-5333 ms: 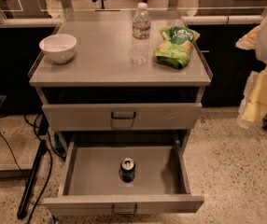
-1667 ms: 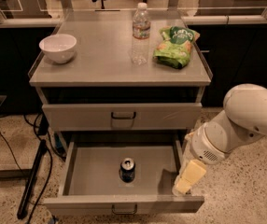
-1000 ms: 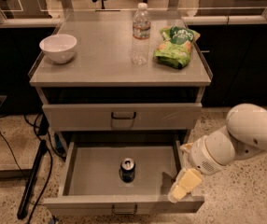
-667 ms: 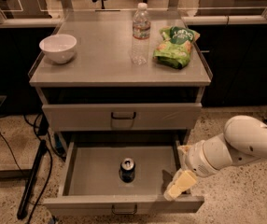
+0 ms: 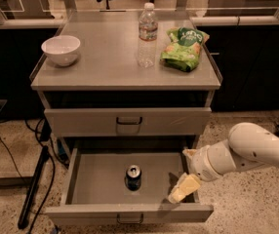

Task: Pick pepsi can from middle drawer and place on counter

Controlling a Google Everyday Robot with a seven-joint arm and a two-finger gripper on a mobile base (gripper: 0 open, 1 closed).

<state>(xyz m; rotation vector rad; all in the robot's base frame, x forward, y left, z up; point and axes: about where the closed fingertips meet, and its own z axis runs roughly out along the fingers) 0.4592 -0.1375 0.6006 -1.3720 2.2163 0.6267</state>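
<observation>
Cream gripper, state unclear, at rt side of grey metal middle drawer, near cylindrical pepsi can.

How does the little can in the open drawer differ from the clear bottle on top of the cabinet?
The small dark-blue soda can is short and opaque, silver-topped; the clear plastic water bottle is taller, see-through, white-capped. The can sits in the open grey metal drawer; the bottle on the flat grey counter above. The robot's hand is over the drawer's right front, near the can, far from the bottle. Both stand upright.
</observation>
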